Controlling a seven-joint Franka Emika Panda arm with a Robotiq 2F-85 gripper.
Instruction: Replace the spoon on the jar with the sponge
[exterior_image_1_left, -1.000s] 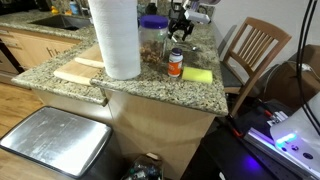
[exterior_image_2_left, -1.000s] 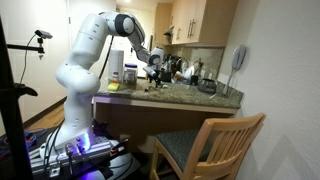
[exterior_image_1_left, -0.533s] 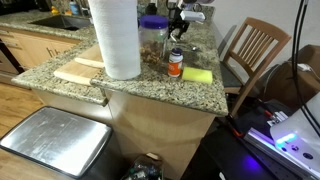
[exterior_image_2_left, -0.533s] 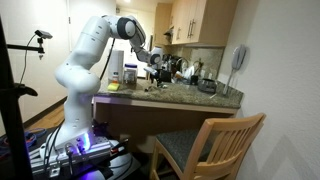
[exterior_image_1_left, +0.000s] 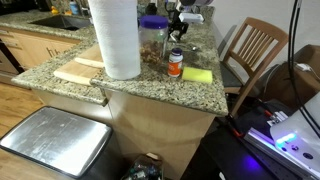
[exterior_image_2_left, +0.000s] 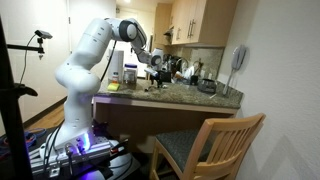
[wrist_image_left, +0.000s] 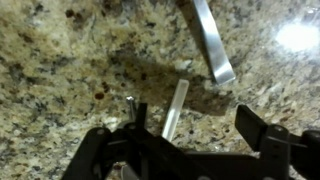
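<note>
The large clear jar (exterior_image_1_left: 152, 40) with a purple-blue lid and brown contents stands on the speckled granite table (exterior_image_1_left: 150, 88), towards its back, partly hidden behind a tall white paper-towel roll (exterior_image_1_left: 115, 38). The flat rectangular yellow sponge (exterior_image_1_left: 197, 75) with a green edge lies flat near the table's front corner, apart from the jar. It is just beside a small orange bottle with a dark cap (exterior_image_1_left: 176, 63), whose label is too small to read.

The robot's black fingers (exterior_image_1_left: 179, 18) hang above the granite, behind the jar. In the wrist view they are spread wide, with nothing clamped between them. Below them on the granite lies a thin pale rod (wrist_image_left: 175, 108), and a flat shiny metal strip (wrist_image_left: 213, 45) runs in from the top edge — I cannot tell what either belongs to.

A tan wooden board (exterior_image_1_left: 85, 72) lies on the table on the roll's other side, and a wooden slat-back chair (exterior_image_1_left: 255, 50) stands past the table's end.
</note>
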